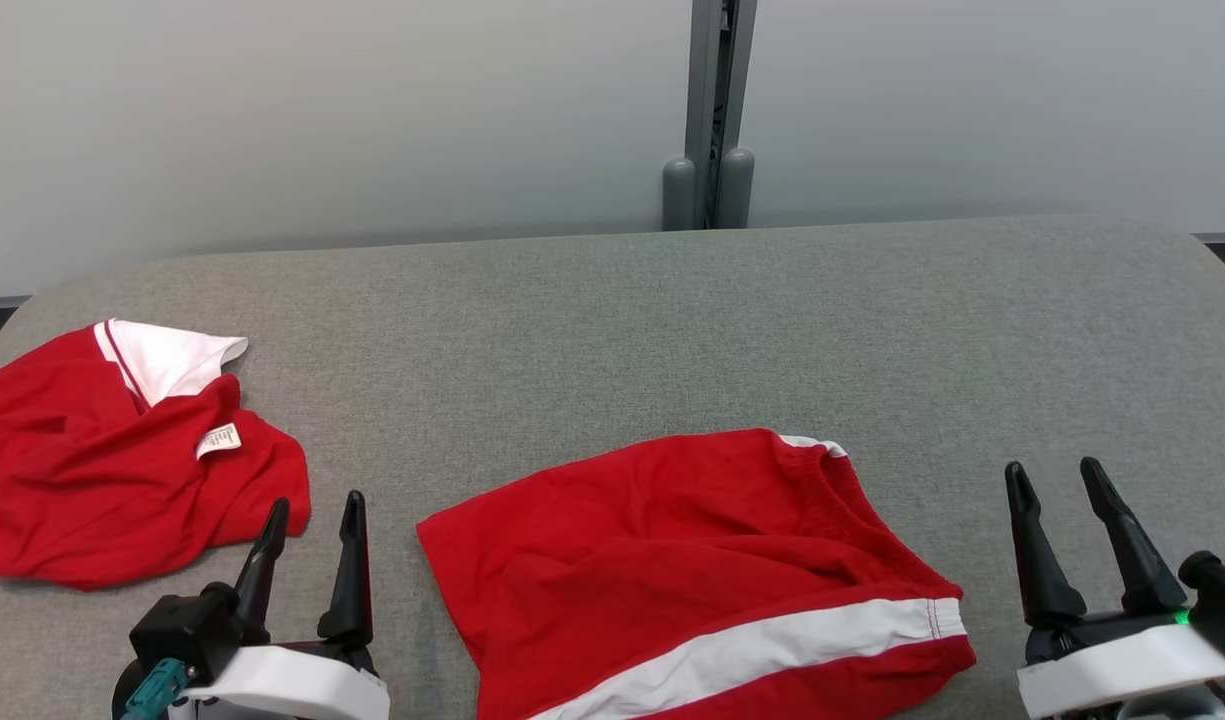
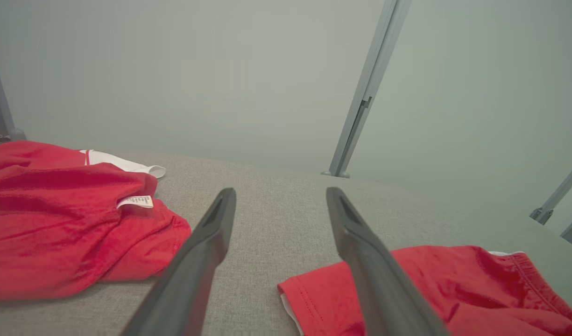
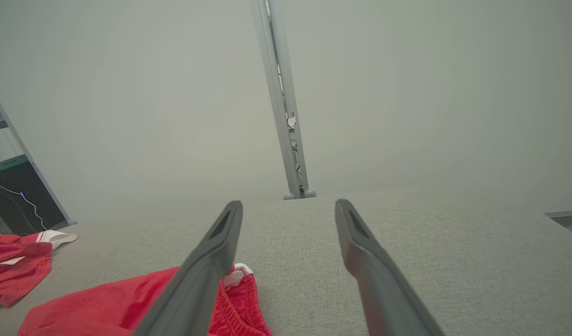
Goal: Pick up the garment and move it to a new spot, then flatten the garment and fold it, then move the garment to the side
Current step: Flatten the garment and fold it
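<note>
Red shorts with a white side stripe [image 1: 692, 570] lie roughly spread on the grey cloth table near its front edge, between my two grippers; they also show in the left wrist view [image 2: 435, 289] and the right wrist view [image 3: 127, 308]. A second red garment with a white collar and a label [image 1: 102, 470] lies crumpled at the table's left [image 2: 66, 228] [image 3: 15, 266]. My left gripper [image 1: 312, 515] is open and empty, between the two garments. My right gripper [image 1: 1057, 480] is open and empty, just right of the shorts.
The grey fabric table [image 1: 672, 330] stretches back to a pale wall with a grey metal post [image 1: 712, 110] behind its far edge. The table's corners are rounded. Bare table surface lies behind the shorts and to the right.
</note>
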